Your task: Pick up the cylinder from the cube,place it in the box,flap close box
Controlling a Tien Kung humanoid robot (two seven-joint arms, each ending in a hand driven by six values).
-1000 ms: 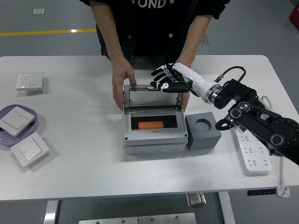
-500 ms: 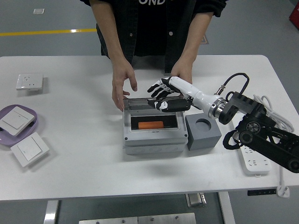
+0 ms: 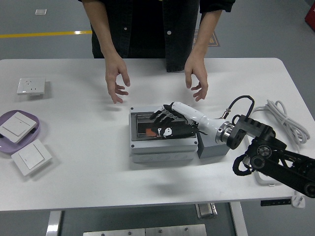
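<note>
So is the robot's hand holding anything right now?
No. The right hand lies flat with spread fingers on the box lid, pressing rather than gripping. The person's hands hover above the table, empty.

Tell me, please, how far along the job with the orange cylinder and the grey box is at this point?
The orange cylinder already lies inside the grey plastic box, off the grey cube. In hand: the robot's right hand lies flat on the clear hinged flap, which looks lowered onto the box. The person's hands hover clear beyond it. Left: confirming the flap is fully shut and withdrawing.
</note>
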